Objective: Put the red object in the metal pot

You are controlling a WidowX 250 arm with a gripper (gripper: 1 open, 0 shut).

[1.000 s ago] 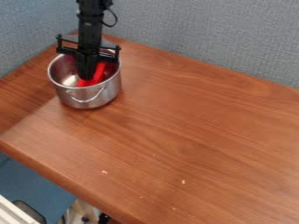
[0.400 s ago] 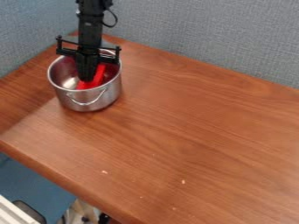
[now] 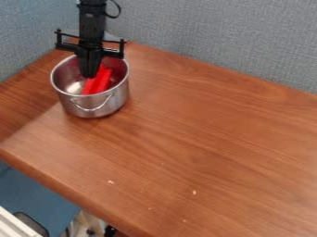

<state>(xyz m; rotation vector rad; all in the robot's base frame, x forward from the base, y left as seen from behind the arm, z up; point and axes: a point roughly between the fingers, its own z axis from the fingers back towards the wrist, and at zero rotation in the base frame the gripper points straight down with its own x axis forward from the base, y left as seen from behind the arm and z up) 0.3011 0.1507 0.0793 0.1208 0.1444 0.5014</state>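
Observation:
The metal pot (image 3: 77, 102) stands at the table's far left, shiny, with a wire handle hanging at its front. The red object (image 3: 111, 75) lies tilted inside it, its upper end resting near the pot's right rim. My black gripper (image 3: 92, 74) hangs nearly straight down into the pot's mouth. Its fingers are shut and meet the left side of the red object. The fingertips are in plain view.
A brown wooden table (image 3: 186, 139) stretches to the right and front of the pot. A grey-blue wall (image 3: 235, 37) runs close behind the pot and arm. The table's front-left edge (image 3: 50, 176) drops off to the floor.
The gripper has risen slightly over the pot, and more of the red object shows inside than before. The pot has not moved.

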